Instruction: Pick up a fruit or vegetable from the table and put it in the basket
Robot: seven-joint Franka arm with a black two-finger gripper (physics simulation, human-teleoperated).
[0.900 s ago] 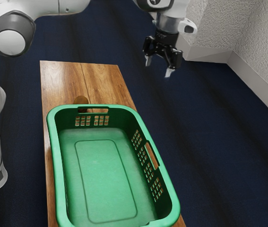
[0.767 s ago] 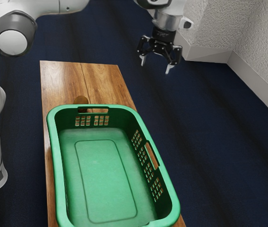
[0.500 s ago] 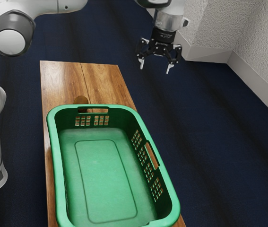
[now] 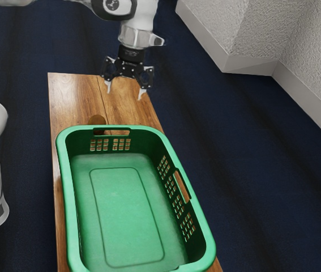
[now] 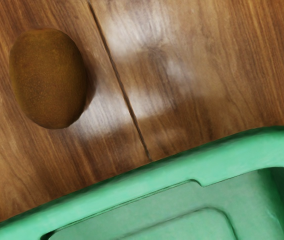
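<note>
My gripper [image 4: 125,95] hangs open above the far part of the table in the exterior view, its fingertips well apart with nothing between them. A brown kiwi [image 4: 97,120] lies on the wood just behind the basket's far rim, which partly hides it. The wrist view shows the kiwi [image 5: 49,78] whole, lying near the basket's rim [image 5: 131,182] without touching it. The green basket [image 4: 118,209] stands on the table, its floor bare.
The wooden table [image 4: 72,96] is long and narrow, with dark blue floor on both sides. At the exterior view's upper right rises a pale textured wall [image 4: 313,73]. The basket's raised walls take up the near part of the table.
My gripper has swung from over the floor toward the exterior view's left, and is now above the table near the kiwi. It stays open; the kiwi and the basket have not moved.
</note>
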